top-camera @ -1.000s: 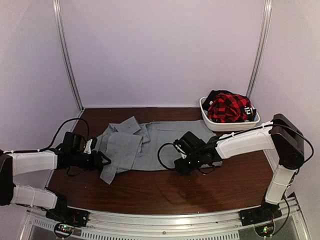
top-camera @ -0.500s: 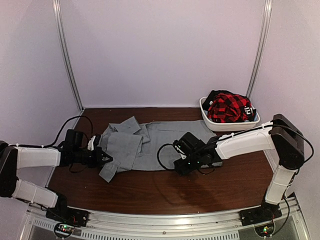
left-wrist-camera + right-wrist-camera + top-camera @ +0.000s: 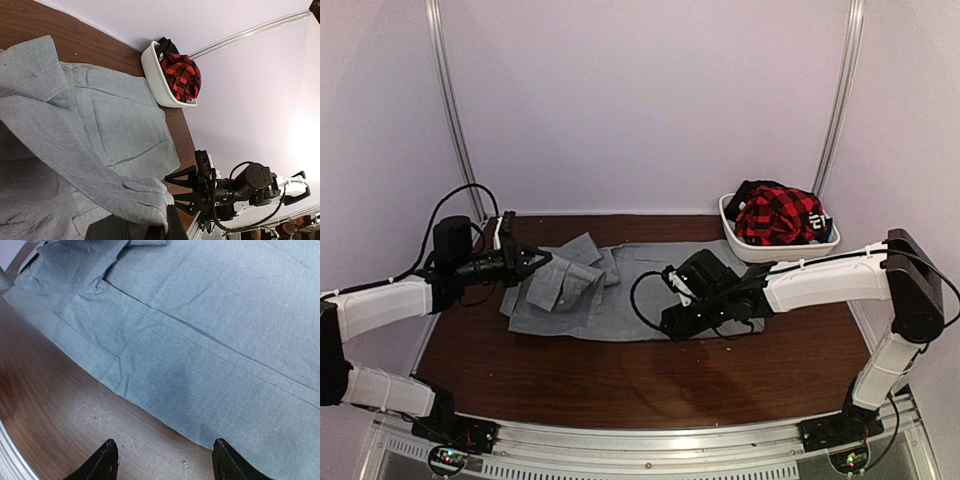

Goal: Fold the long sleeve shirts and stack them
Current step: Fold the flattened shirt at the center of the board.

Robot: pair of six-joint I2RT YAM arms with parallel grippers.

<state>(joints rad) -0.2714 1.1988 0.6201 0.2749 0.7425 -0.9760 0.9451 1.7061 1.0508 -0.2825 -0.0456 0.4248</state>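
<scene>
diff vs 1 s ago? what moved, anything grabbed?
The left gripper shut on the grey shirt's sleeve and carried it from the near-left of the table up and away, over the shirt body. The right gripper edged slightly left, open above the near hem. The basket of plaid clothes is unchanged.

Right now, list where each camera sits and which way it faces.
Top external: above and behind the bases, facing down over the brown wooden table; both arms, left hand and right hand show.
Left wrist: on the left arm, facing rightward across the light-grey button-up shirt; its dark fingers pinching a sleeve, plus the right arm.
Right wrist: facing down at the shirt's edge; two black fingertips, apart.
Shared: top and left wrist both show the white plastic tub of red-and-black checked cloth.
</scene>
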